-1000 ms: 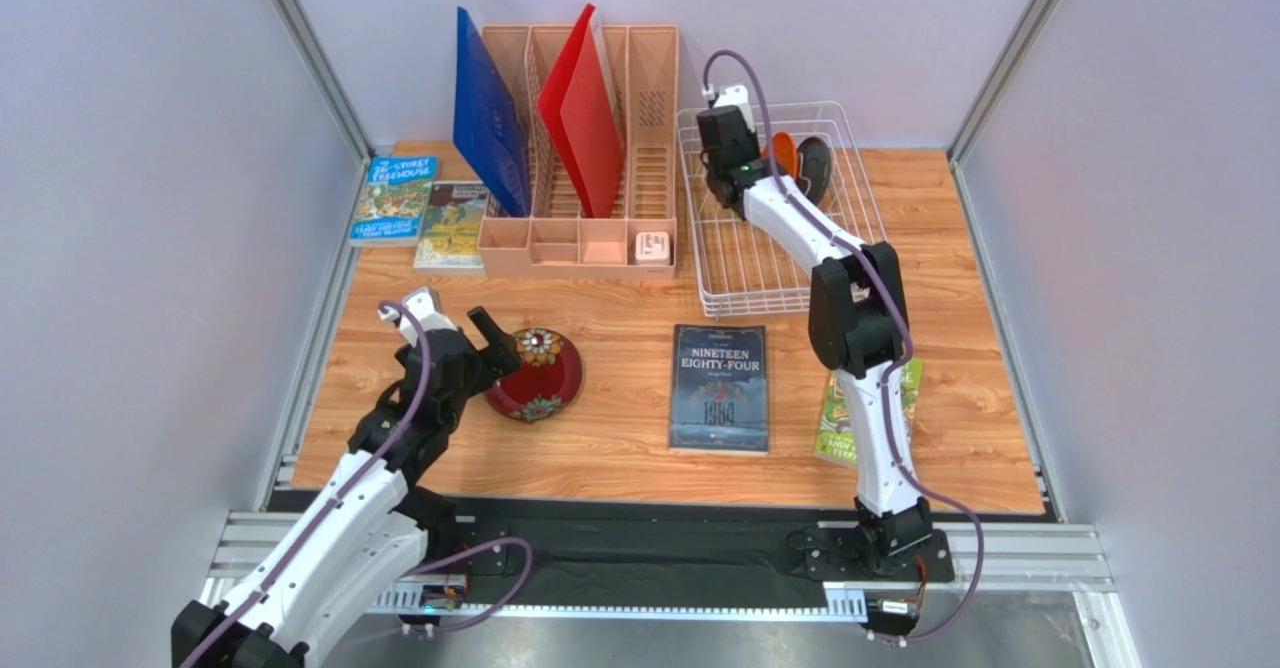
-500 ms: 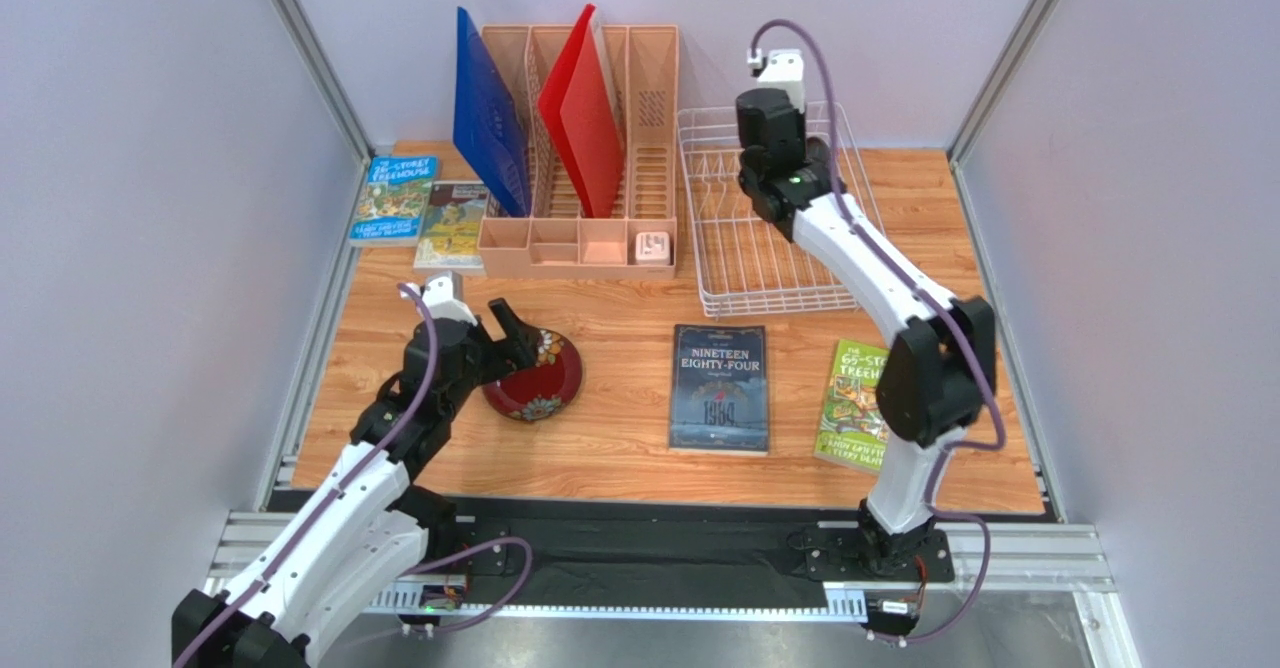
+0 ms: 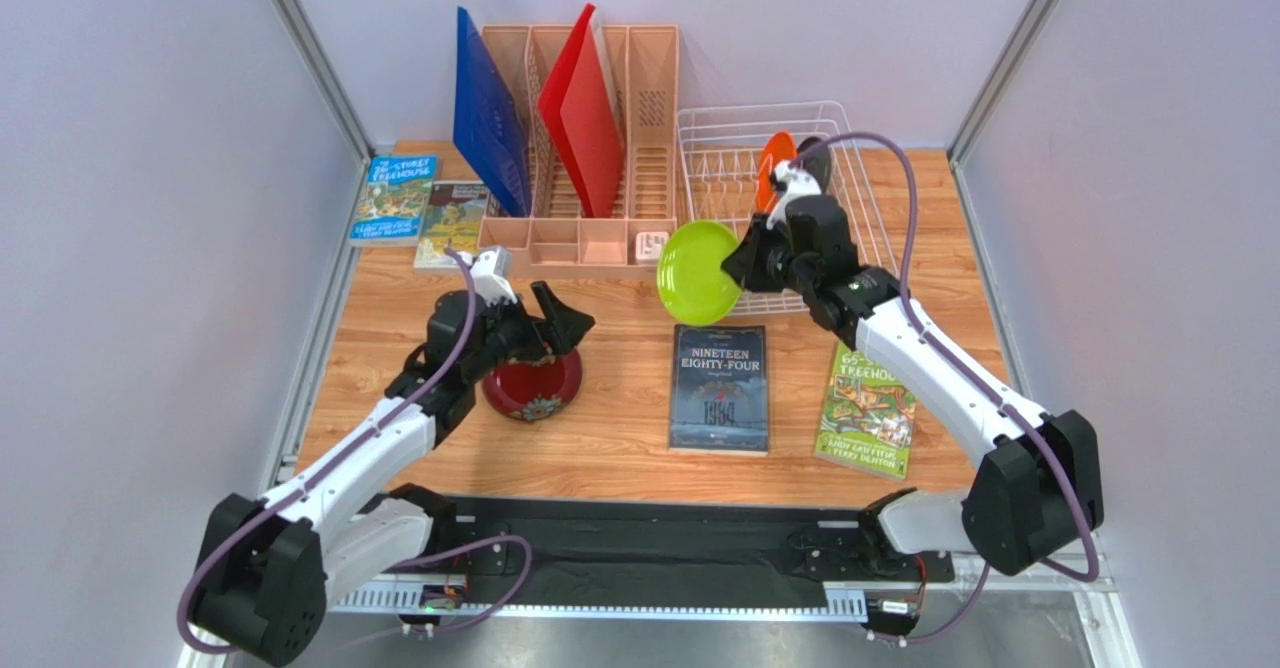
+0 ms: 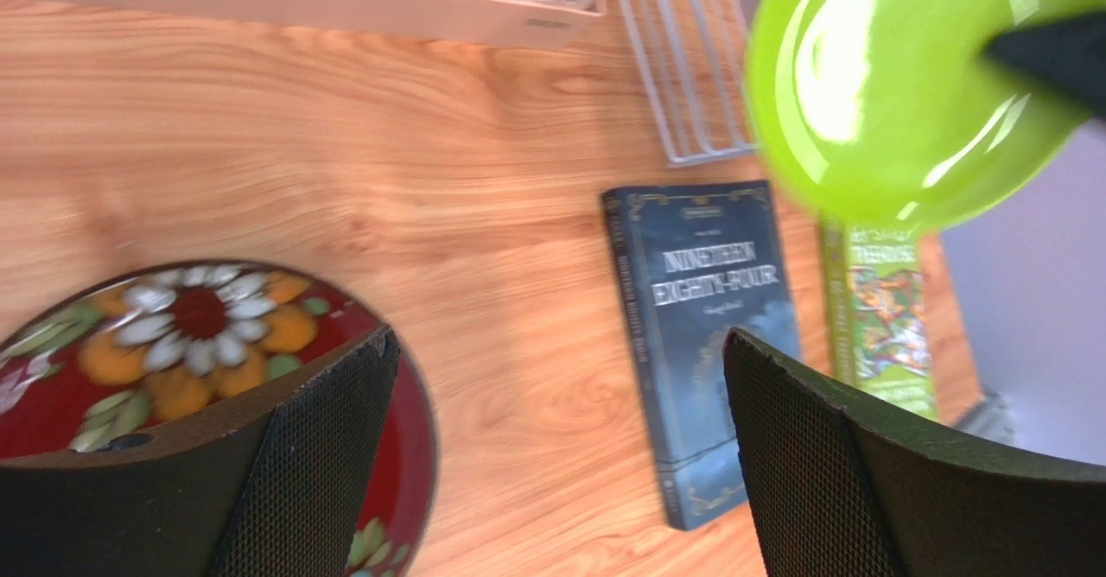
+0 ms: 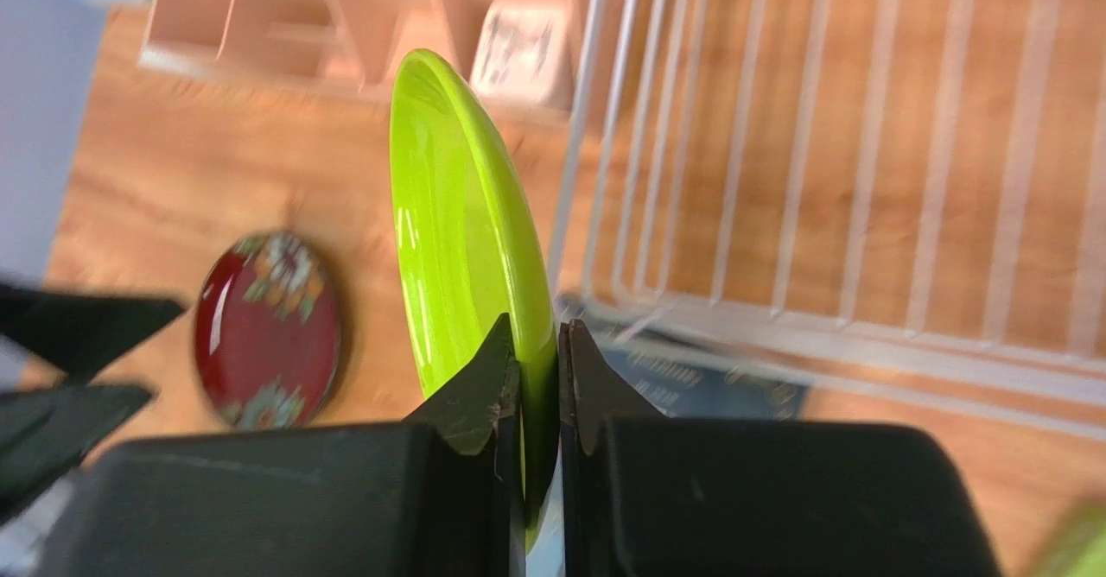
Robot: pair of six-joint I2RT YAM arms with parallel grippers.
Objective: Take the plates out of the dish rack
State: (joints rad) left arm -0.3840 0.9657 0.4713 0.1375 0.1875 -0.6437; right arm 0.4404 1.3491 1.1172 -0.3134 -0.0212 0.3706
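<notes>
My right gripper [image 3: 747, 260] [image 5: 535, 372] is shut on the rim of the lime green plate [image 3: 696, 274] [image 5: 464, 247] and holds it on edge in the air, left of the white wire dish rack [image 3: 733, 296] [image 5: 831, 334]. The orange plate [image 3: 772, 164] and the dark teal-grey plate [image 3: 813, 151] stand in the rack. The dark red floral plate [image 3: 535, 388] [image 4: 169, 357] [image 5: 269, 326] lies flat on the table. My left gripper [image 3: 553, 320] [image 4: 558, 473] is open and empty just above its right edge. The green plate also shows in the left wrist view [image 4: 896, 85].
A pinkish-tan organiser [image 3: 579, 241] holds a blue board [image 3: 487, 116] and a red board [image 3: 582, 113] at the back. A dark book [image 3: 718, 386] and a green book [image 3: 869, 410] lie near the front. Two more books [image 3: 421, 211] lie at back left.
My right gripper has lifted the green plate out of the rack and carried it left and toward the front. My left gripper has moved right and stays open.
</notes>
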